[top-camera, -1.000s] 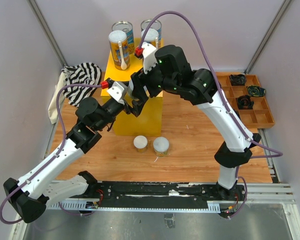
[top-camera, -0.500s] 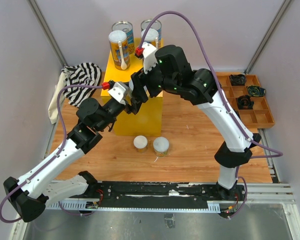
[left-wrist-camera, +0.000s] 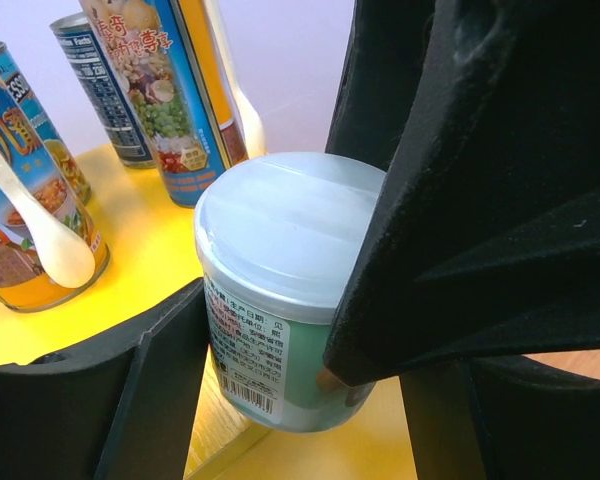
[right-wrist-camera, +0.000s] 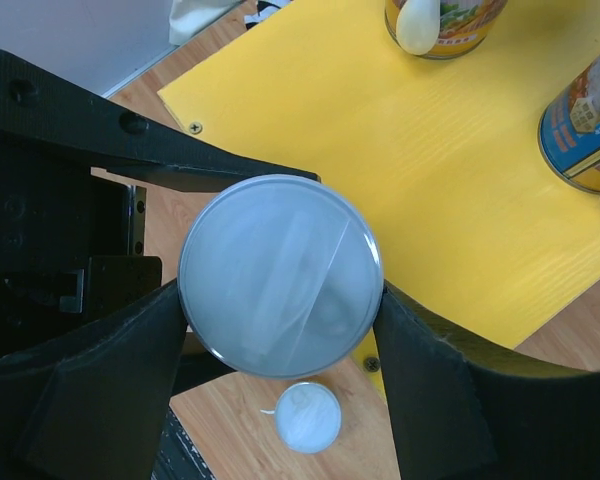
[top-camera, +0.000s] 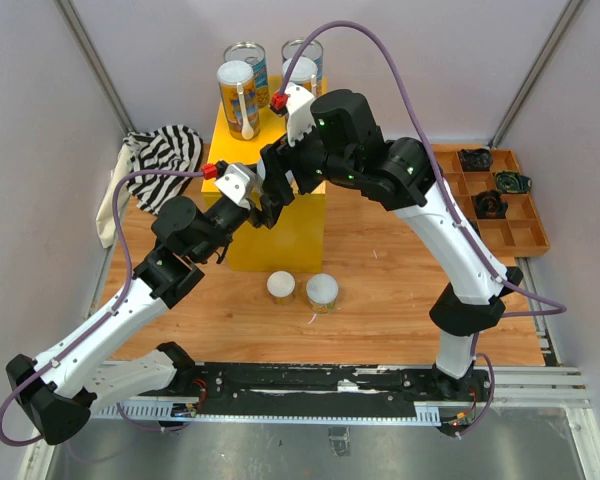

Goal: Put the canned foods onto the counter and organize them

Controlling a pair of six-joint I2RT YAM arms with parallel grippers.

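Can [left-wrist-camera: 280, 300] at counter [right-wrist-camera: 450, 180] edge is clenched by left claw [left-wrist-camera: 295, 335] and right claw [right-wrist-camera: 280, 300] together. Uneven release or tugging could tip it off.

1. We find the counter [top-camera: 285, 245] on the table [top-camera: 400, 290], towards its far side.
2. At the counter's far end stand 4 cans: the far-left can [top-camera: 244, 58], the far-right can [top-camera: 302, 50], and a nearer can [top-camera: 237, 97] before each of them.
3. The 5th can [right-wrist-camera: 280, 275] is at its near edge.
4. Just near of the counter, the left short can [top-camera: 281, 286] and the right short can [top-camera: 322, 291] stand side by side.
5. The cloth [top-camera: 165, 158] lies to its left, the tray [top-camera: 520, 235] far right.
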